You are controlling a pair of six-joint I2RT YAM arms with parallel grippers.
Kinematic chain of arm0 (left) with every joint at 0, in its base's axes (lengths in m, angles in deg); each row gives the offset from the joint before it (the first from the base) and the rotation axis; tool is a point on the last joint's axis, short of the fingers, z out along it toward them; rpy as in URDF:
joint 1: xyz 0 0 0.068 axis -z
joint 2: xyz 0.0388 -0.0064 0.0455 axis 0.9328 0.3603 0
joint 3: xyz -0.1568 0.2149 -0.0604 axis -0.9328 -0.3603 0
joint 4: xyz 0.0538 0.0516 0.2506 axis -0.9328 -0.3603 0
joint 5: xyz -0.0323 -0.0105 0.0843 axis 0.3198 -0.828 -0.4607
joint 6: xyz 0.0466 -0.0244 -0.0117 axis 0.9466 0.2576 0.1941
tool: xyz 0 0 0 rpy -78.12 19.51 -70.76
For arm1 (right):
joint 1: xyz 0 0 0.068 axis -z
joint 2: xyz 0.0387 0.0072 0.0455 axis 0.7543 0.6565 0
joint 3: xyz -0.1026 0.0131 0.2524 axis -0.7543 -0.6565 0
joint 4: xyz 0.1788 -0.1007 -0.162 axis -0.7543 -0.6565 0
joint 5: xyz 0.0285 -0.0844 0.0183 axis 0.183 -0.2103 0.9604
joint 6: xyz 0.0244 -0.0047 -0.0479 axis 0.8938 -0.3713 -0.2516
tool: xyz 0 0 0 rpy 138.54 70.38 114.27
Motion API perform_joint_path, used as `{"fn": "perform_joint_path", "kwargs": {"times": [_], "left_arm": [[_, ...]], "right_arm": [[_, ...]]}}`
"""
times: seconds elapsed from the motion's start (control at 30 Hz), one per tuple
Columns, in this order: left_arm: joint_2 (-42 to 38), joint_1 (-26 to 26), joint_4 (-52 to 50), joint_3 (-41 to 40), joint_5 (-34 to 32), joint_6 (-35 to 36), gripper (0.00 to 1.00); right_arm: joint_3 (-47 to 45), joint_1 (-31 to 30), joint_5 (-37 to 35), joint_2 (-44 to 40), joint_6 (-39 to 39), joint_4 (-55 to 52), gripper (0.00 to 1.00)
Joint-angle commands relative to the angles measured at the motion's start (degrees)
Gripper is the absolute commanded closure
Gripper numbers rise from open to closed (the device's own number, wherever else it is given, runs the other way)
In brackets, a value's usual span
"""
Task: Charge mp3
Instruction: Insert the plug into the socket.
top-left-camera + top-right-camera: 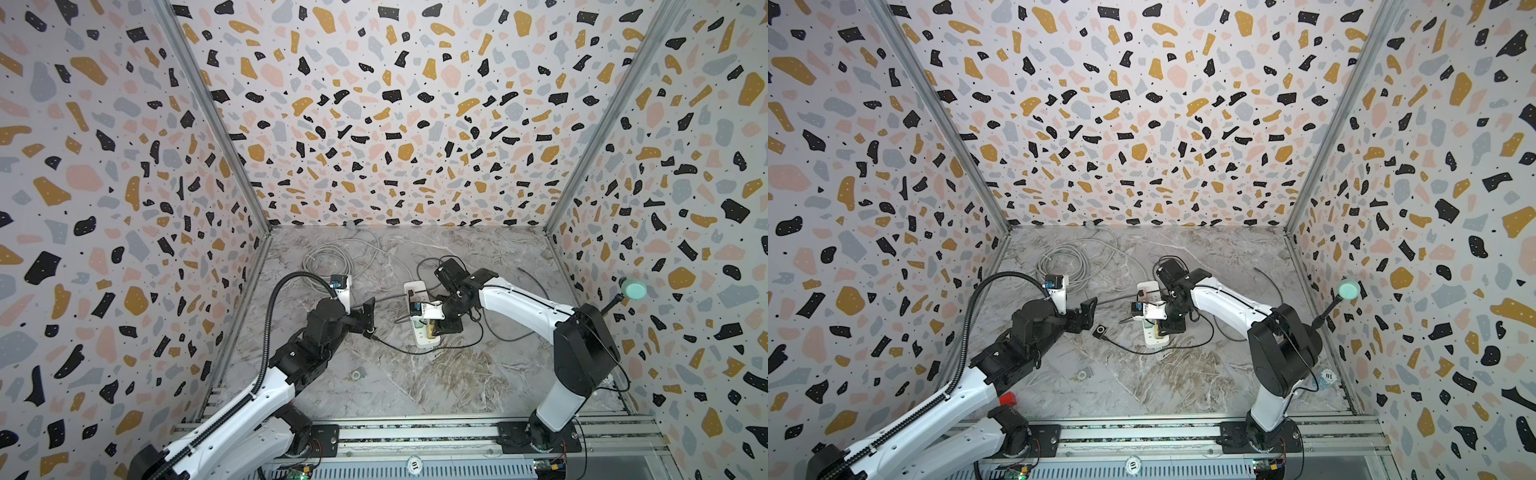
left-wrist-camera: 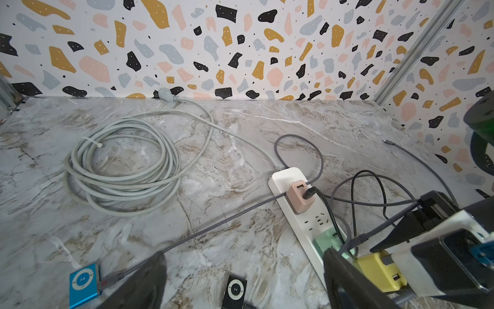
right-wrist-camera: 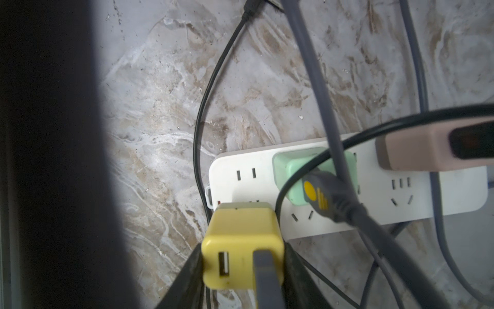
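- The black mp3 player (image 2: 235, 290) and blue mp3 player (image 2: 82, 282) lie cabled on the counter (image 2: 240, 149) by the left gripper (image 1: 1087, 314), jaws wide, empty.
- The right gripper (image 3: 242, 267) has its jaws clamped on the yellow charger (image 3: 240, 230) at the power strip (image 3: 267, 166).
- A skewed push may slide the strip.

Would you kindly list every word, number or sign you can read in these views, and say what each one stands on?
"10", upside down, on a round white tag on the front rail.
"10", tilted, on a second round tag at the right edge of the table.
Orange dot and bars, no letters, on the grey USB plug.
Button marks on the blue mp3 and black mp3: too small to read.
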Motion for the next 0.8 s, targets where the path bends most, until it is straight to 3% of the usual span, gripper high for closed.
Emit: {"fn": "perform_joint_path", "kwargs": {"times": [0.0, 0.43, 0.77], "left_arm": [[-0.7, -0.2, 2.0, -1.1, 0.0, 1.3, 0.09], [-1.9, -0.2, 2.9, -3.4, 0.7, 1.3, 0.09], [-3.0, -0.2, 2.7, -4.1, 0.8, 1.7, 0.09]], "right_arm": [[0.9, 0.4, -0.1, 1.6, -0.8, -0.7, 1.0], [1.2, 0.5, 2.1, 3.4, 1.1, -0.4, 1.0], [-2.4, 0.7, -0.6, 2.3, 2.3, 4.1, 1.0]]}}
